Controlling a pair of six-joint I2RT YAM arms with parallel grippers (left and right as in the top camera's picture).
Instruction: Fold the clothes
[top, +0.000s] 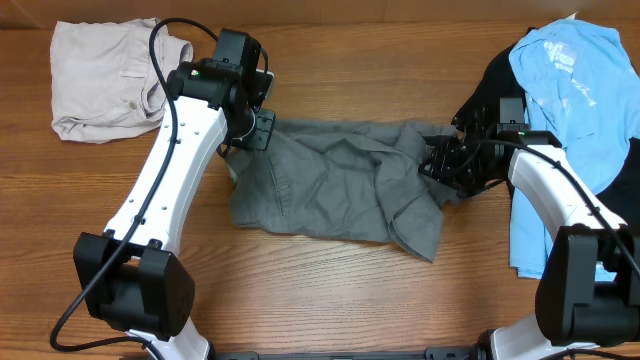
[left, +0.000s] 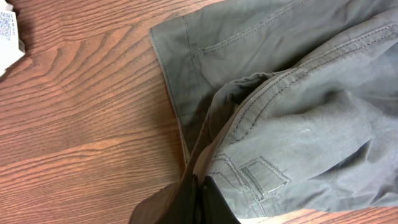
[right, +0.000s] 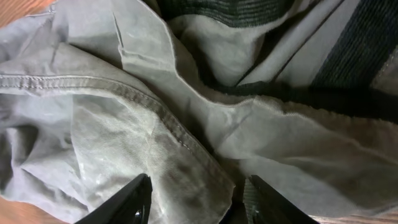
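1. The grey trousers (top: 340, 180) lay rumpled across the middle of the wooden table (top: 320, 300). Their long axis ran left to right, and a loose flap trailed toward the near edge at the right.
2. At the garment's right end, the right gripper (right: 202, 196) stood with its fingers (right: 134, 202) about half open. Cloth was bunched between them but not clamped, and the rest of the fabric stretched away to its left.
3. Slightly farther back, at the left end, the left gripper (left: 198, 202) showed its fingers (left: 217, 208) nearly together. They appeared to pinch a fold of the waistband close to a belt loop (left: 261, 177).
4. With one arm at each end of that axis, the fold likely depended on the right arm closing on its end too. One end could then be carried across to the other.
5. On the far side, a beige garment (top: 100, 75) sat at left, well apart. At right, a blue T-shirt (top: 575, 70) lay over a black garment (top: 495, 80), just beside the right arm.
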